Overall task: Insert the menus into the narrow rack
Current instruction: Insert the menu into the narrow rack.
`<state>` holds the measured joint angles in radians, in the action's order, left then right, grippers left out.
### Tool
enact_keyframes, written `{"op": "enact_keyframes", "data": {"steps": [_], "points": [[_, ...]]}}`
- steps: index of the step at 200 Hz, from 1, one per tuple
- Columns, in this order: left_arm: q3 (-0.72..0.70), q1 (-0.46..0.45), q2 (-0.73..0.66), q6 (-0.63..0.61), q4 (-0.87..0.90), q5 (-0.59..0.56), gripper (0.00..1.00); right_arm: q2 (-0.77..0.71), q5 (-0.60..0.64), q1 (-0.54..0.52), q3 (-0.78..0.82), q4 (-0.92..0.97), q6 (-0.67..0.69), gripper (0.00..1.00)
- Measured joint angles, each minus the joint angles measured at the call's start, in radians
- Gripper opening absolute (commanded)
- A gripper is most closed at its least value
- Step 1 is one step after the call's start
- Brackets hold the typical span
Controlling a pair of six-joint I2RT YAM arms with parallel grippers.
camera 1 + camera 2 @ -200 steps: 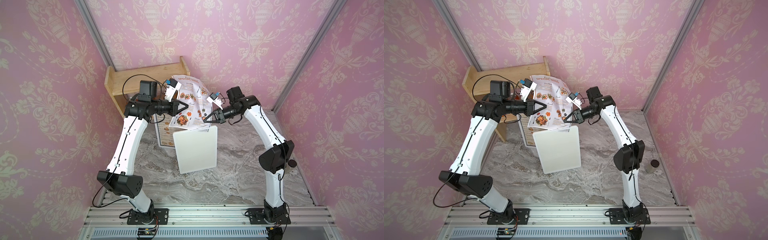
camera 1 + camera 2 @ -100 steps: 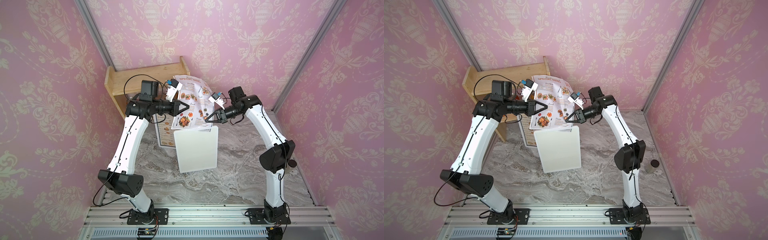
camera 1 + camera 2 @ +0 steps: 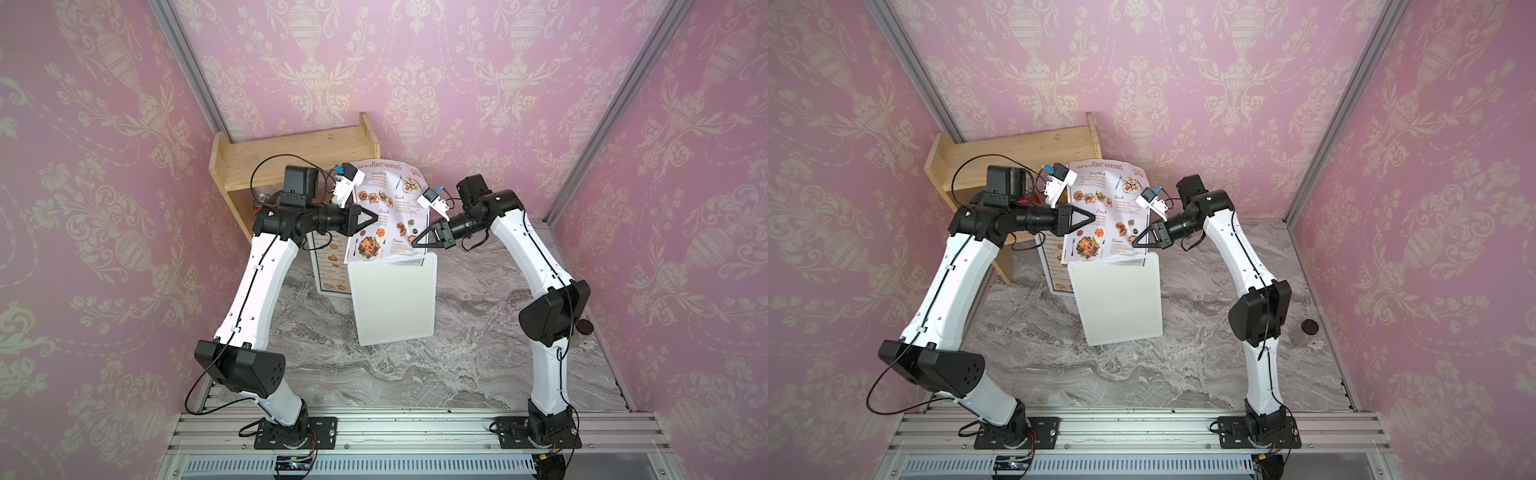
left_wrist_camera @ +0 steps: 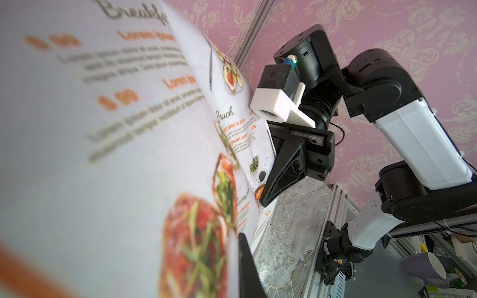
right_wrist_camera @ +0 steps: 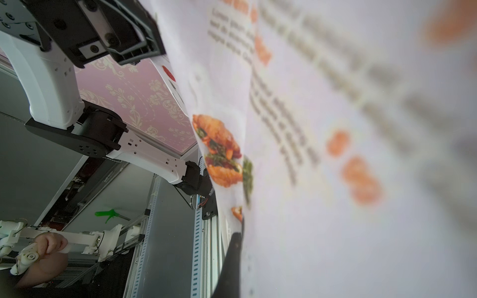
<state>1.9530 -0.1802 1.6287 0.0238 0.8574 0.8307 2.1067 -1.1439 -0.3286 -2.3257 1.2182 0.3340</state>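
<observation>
At the far left stands a wooden shelf (image 3: 291,151), and under it a can (image 3: 261,200) is half hidden behind the left arm. The left gripper (image 3: 371,216) is closed on the left edge of the special menu (image 3: 388,208), which hangs in the air, slightly curved. Below it a second menu (image 3: 328,266) stands on the marble table (image 3: 478,353); its heading is covered. In the middle the white rack (image 3: 392,299) shows only a flat face, and I cannot tell whether anything is inside it. The held menu's lower edge meets the rack's top edge. The right gripper (image 3: 414,244) pinches the menu's right edge. Near the right wall a small jar (image 3: 1308,330) stands, its content unclear.
</observation>
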Motion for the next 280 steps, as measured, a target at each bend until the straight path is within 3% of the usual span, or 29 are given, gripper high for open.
{"op": "enact_keyframes", "data": {"steps": [32,85,127,144,228,280], "points": [[-0.053,0.000,-0.037,-0.004,-0.036,0.000,0.00,0.000,0.006,0.000,-0.011,0.009,0.007,0.03],[-0.140,0.000,-0.077,-0.008,-0.103,0.002,0.03,0.000,0.005,0.002,-0.033,0.000,0.002,0.22],[-0.167,0.000,-0.077,-0.011,-0.111,0.002,0.10,0.005,0.002,0.006,-0.111,-0.012,-0.020,0.24],[-0.173,-0.001,-0.077,-0.016,-0.112,0.002,0.20,0.011,-0.002,0.006,-0.136,-0.032,-0.032,0.22],[-0.174,0.000,-0.077,-0.027,-0.112,0.002,0.22,0.045,-0.005,0.006,-0.159,-0.057,-0.064,0.05],[-0.175,0.002,-0.077,-0.040,-0.112,0.002,0.33,0.049,0.000,0.006,-0.177,-0.049,-0.040,0.00]]}}
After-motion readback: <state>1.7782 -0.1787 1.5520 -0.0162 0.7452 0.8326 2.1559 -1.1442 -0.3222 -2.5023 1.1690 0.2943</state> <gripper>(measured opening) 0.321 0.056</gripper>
